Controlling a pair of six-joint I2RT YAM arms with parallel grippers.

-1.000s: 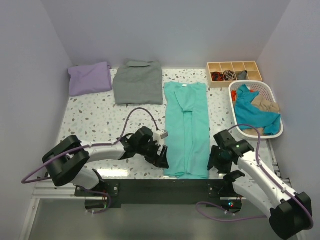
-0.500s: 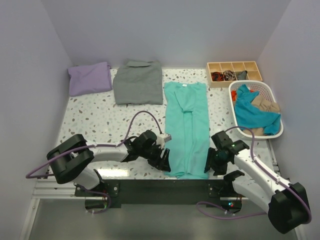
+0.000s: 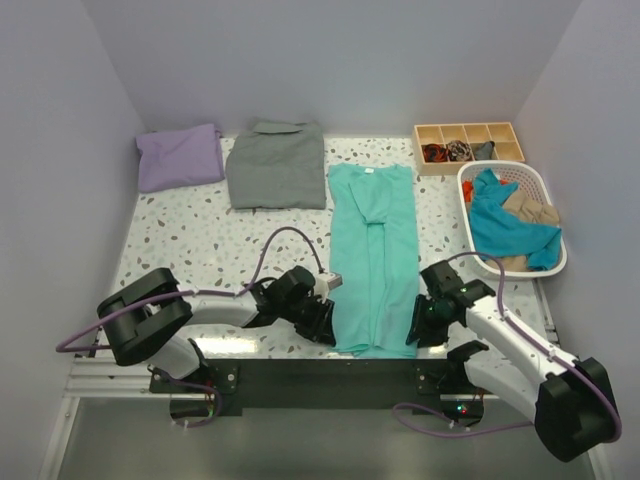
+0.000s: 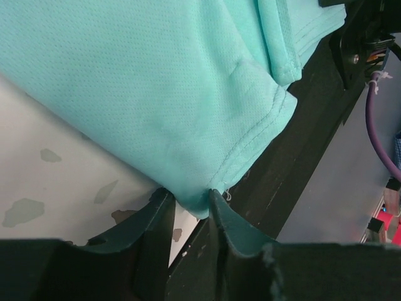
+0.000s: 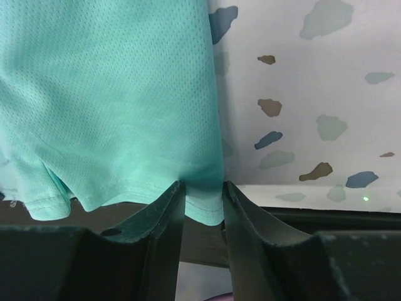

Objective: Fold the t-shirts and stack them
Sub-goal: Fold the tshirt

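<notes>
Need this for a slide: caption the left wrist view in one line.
Left hand closes on a hem corner of the turquoise t-shirt at the edge of the table.

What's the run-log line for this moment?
phase: hem grasp | left end effector: closing on turquoise t-shirt near-left hem corner | right end effector: closing on near-right hem corner

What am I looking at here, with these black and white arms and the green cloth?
Two robot arms are bolted at the near edge of a speckled table. One picture looks down from above; the other two come from small cameras on each wrist. A turquoise t-shirt lies flat, folded into a long strip. The left pincer and right pincer are each closing on a near corner of its hem. Farther back lie a folded lavender t-shirt and a grey garment, a wooden tray of small items, and a white basket of more clothes.
</notes>
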